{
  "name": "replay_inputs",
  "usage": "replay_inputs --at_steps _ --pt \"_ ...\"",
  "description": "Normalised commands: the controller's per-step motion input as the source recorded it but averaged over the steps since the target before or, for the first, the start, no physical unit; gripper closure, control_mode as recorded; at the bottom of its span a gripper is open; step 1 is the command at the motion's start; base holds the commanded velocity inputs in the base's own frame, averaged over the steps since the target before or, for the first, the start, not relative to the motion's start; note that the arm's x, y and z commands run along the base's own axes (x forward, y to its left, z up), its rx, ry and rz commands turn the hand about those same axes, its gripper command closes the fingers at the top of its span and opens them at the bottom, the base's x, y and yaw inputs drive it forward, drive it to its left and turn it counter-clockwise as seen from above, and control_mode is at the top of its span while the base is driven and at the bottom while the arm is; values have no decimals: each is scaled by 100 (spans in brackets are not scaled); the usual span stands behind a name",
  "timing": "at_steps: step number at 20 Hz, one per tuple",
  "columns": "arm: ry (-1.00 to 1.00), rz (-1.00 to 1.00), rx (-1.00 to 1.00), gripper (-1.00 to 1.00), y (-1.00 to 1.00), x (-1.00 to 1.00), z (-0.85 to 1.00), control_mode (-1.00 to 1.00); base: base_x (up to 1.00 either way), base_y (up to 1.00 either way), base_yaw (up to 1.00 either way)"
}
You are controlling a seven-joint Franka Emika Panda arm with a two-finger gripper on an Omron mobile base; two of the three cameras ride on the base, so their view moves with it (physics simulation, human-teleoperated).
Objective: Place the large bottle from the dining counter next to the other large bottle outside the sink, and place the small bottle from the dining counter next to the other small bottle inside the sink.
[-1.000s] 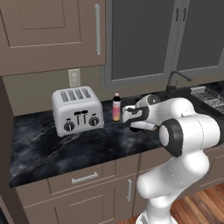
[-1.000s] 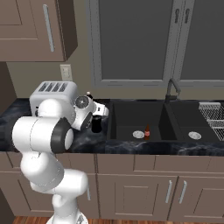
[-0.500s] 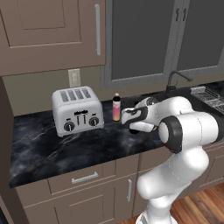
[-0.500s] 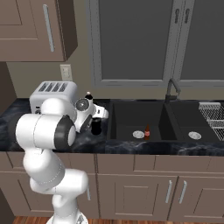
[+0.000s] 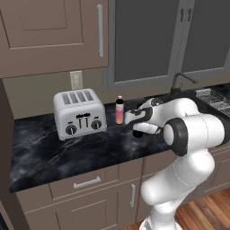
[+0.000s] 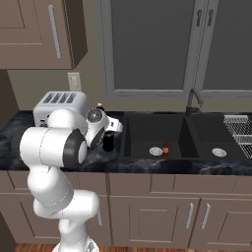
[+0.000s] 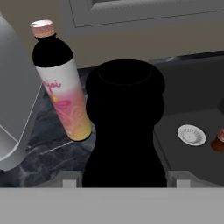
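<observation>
On the black marble bench (image 5: 58,155), left of the sink (image 6: 157,133), the toaster (image 5: 80,113) stands beside the pink-orange bottle (image 7: 61,89). Black bottle (image 7: 124,127) upright just beside it, on the sink side, between the tool's (image 7: 124,178) tips; grip contact cannot be told. Small red bottle (image 6: 166,148) stands in the basin.

A home kitchen, rendered: brown cabinets (image 5: 54,31) above and below a black marble countertop (image 5: 54,152), a silver four-slot toaster (image 5: 80,113), a wall socket (image 5: 76,80), a recessed dark sink (image 6: 162,135) with curved faucet (image 6: 193,101), and a wooden floor (image 5: 206,211).
</observation>
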Motion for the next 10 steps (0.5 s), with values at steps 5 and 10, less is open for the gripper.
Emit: replay_inputs --at_steps 5,10 --pt "0 3 0 100 0 0 -23 -100 0 0 0" --pt "-1 2 0 -100 0 -1 -17 -100 0 0 0"
